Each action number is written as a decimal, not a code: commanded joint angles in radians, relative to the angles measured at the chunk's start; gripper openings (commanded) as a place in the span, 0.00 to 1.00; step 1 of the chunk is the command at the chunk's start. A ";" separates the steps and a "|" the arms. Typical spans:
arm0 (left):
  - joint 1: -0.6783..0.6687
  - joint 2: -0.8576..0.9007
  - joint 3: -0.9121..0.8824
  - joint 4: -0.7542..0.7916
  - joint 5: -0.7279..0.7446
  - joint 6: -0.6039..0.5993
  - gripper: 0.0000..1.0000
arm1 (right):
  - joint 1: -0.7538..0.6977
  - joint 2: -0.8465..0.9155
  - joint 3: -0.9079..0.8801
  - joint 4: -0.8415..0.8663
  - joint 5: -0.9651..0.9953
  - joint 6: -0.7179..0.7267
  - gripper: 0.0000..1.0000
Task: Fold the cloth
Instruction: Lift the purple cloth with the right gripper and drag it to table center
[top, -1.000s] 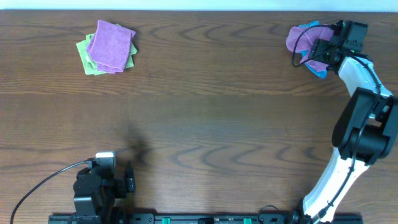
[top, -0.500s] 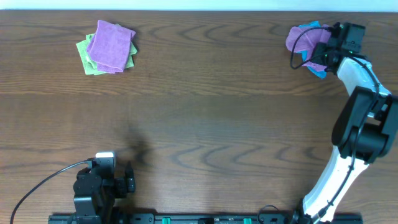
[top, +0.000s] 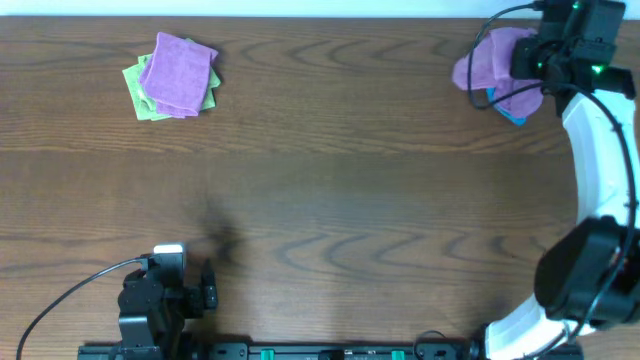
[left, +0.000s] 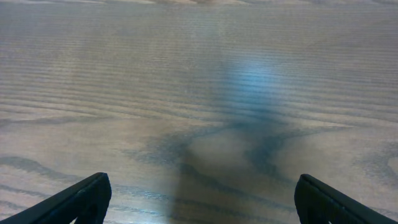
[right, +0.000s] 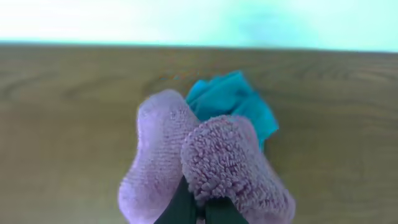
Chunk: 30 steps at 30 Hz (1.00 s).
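Note:
The cloth (top: 490, 62), lilac and fuzzy, hangs bunched at the table's far right corner. My right gripper (top: 522, 68) is shut on it, holding it up off the table. In the right wrist view the cloth (right: 217, 162) bulges over the closed gripper (right: 200, 210) in two soft lobes. A bright blue cloth (right: 231, 99) lies on the wood behind and below it, and in the overhead view only an edge of that blue cloth (top: 512, 115) shows. My left gripper (left: 202, 196) is open low over bare wood at the near left, fingers (left: 87, 199) wide apart.
A second lilac cloth (top: 180, 72) lies folded on a lime-green cloth (top: 145, 100) at the far left. The table's far edge (right: 199, 43) runs just beyond the blue cloth. The left arm (top: 155, 300) sits by the near edge.
The right gripper has closed on the cloth and risen with it, pulling it up off the blue cloth. The left arm has not moved.

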 joint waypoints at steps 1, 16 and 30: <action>-0.004 -0.007 -0.011 -0.055 -0.014 0.044 0.95 | 0.053 -0.069 0.012 -0.064 -0.005 -0.070 0.01; -0.004 -0.007 -0.011 -0.055 -0.014 0.043 0.95 | 0.503 -0.292 0.012 -0.448 -0.016 -0.079 0.01; -0.004 -0.007 -0.011 -0.055 -0.014 0.043 0.95 | 0.733 -0.401 -0.094 -0.739 -0.021 -0.002 0.01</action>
